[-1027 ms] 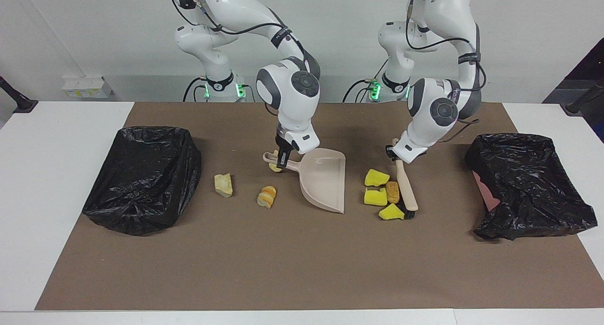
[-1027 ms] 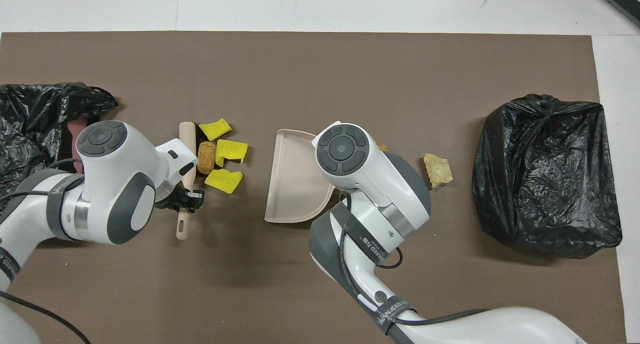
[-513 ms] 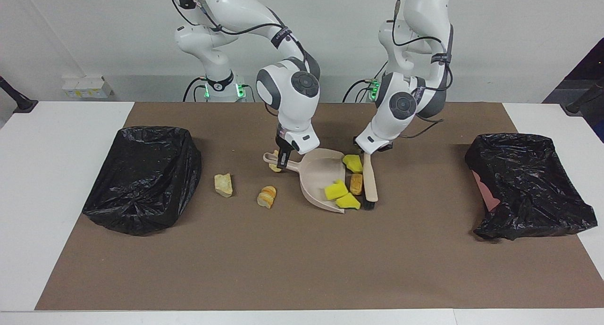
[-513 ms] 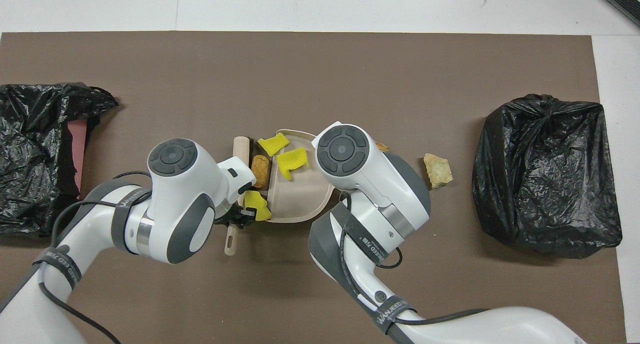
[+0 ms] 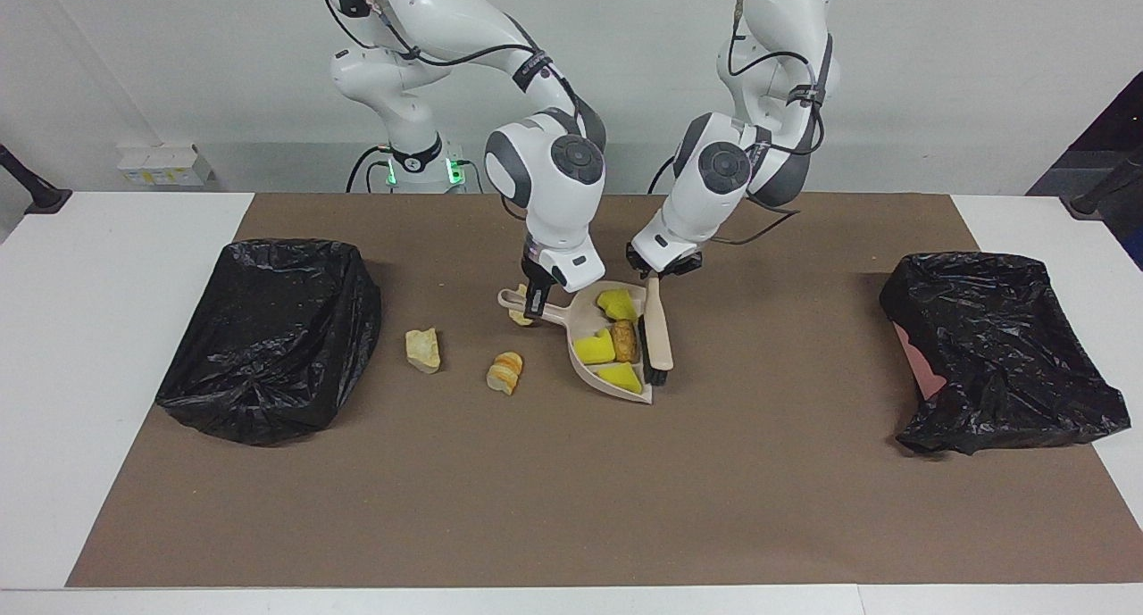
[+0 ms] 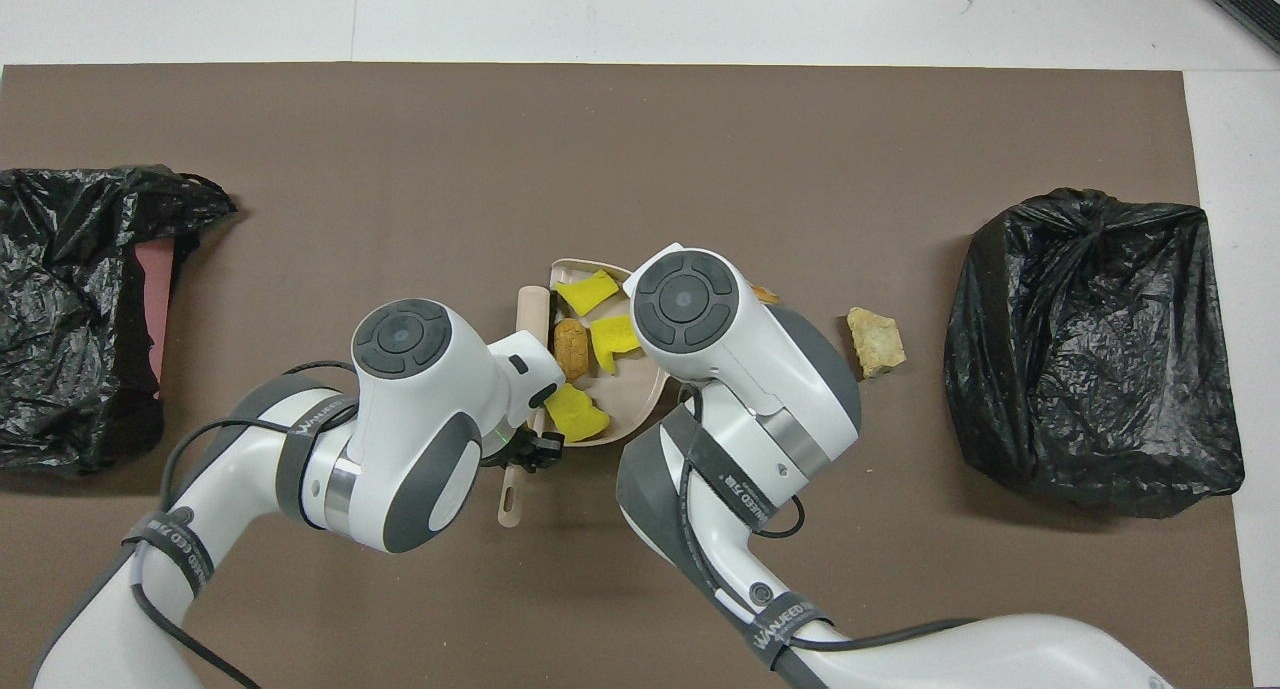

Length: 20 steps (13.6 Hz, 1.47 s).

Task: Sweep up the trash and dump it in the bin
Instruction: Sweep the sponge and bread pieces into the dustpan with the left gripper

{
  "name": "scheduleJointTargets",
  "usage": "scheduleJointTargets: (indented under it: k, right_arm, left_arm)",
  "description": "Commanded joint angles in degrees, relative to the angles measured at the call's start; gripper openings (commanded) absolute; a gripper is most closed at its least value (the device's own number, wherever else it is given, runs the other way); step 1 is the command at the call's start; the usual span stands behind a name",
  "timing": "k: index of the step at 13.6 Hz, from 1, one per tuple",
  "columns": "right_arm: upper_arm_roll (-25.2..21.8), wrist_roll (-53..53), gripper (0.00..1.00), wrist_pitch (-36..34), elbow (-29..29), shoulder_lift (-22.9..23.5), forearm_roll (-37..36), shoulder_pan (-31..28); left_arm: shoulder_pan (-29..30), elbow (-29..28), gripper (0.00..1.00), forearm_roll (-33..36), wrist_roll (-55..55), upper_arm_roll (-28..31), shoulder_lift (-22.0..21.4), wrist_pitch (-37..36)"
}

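Smooth beige plastic dustpan [image 5: 585, 347] and brush [image 5: 659, 334], spongy yellow chunks [image 5: 594, 348], crinkled glossy black bin bags [image 5: 268, 334], on a matt brown mat [image 5: 571, 490].

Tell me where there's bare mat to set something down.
Free: the wide strip of brown mat at the table edge farthest from the robots, and the stretch between brush and crumpled black bag. Crowded: around the dustpan, where both grippers work.

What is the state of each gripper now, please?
Left gripper: shut on the brush handle.
Right gripper: shut on the dustpan handle.
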Motion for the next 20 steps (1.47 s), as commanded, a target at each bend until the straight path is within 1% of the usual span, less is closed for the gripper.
scheduleJointTargets:
  k: [1,4,5,6,10,13,17,20]
  right_arm:
    - [0.3,-1.4,0.00,1.4,-0.9,-0.1,-0.1,-0.2]
    - [0.3,-1.4,0.00,1.4,-0.9,-0.1,0.0,-0.3]
    - [0.3,-1.4,0.00,1.4,-0.9,-0.1,0.0,-0.2]
    - [0.3,-1.4,0.00,1.4,-0.9,-0.1,0.0,-0.3]
    - [0.3,-1.4,0.00,1.4,-0.9,-0.1,0.0,-0.3]
    - [0.3,-1.4,0.00,1.4,-0.9,-0.1,0.0,-0.2]
    - [0.3,-1.4,0.00,1.5,-0.9,-0.1,0.0,-0.3]
    - [0.3,-1.3,0.00,2.3,-1.3,-0.1,0.1,-0.4]
  left_arm:
    - [0.8,0.0,0.00,-0.8,-2.4,0.6,-3.9,-5.0]
    - [3.8,0.0,0.00,0.1,-4.8,0.6,-6.9,-12.6]
    - [4.6,0.0,0.00,0.1,-4.9,0.6,-7.9,-14.5]
    - [4.6,-0.1,0.00,0.1,-5.0,0.6,-8.1,-15.7]
    - [4.2,-2.0,0.00,0.1,-5.1,0.5,-9.4,-15.9]
    - [3.6,-5.7,0.00,0.1,-5.3,0.1,-12.1,-15.9]
    - [0.5,-10.3,0.00,0.0,-7.1,0.0,-14.8,-15.0]
    - [0.5,-11.2,0.00,0.0,-7.3,0.1,-15.4,-14.8]
